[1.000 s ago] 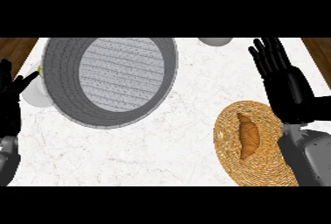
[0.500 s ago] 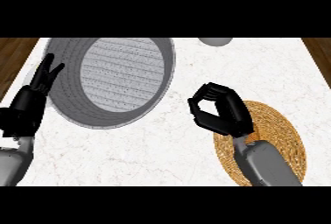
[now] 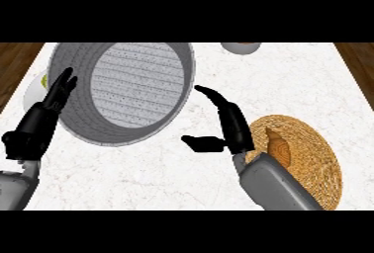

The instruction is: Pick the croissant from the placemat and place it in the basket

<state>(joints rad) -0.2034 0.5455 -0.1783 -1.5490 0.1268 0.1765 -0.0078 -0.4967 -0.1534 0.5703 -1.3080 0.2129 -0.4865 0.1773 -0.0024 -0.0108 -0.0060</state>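
The croissant [image 3: 278, 147] lay on the woven straw placemat [image 3: 314, 163] at the near right of the tabletop [image 3: 175, 173], partly hidden behind the right forearm [image 3: 274, 185], and nothing gripped it, so the pick looked not yet made. The right hand [image 3: 226, 126] hung just left of the placemat, over bare marble between mat and basket, its fingers bent in an open curve, the thumb stuck out leftward, holding nothing. I judged it was placed there to come back over the pastry. The grey basket [image 3: 128, 91] sat at the far left, its mouth tipped toward us and ready to receive. The left hand [image 3: 51, 106] rested open beside the basket's left rim, fingers up. A small bowl [image 3: 241, 47] showed at the far edge.
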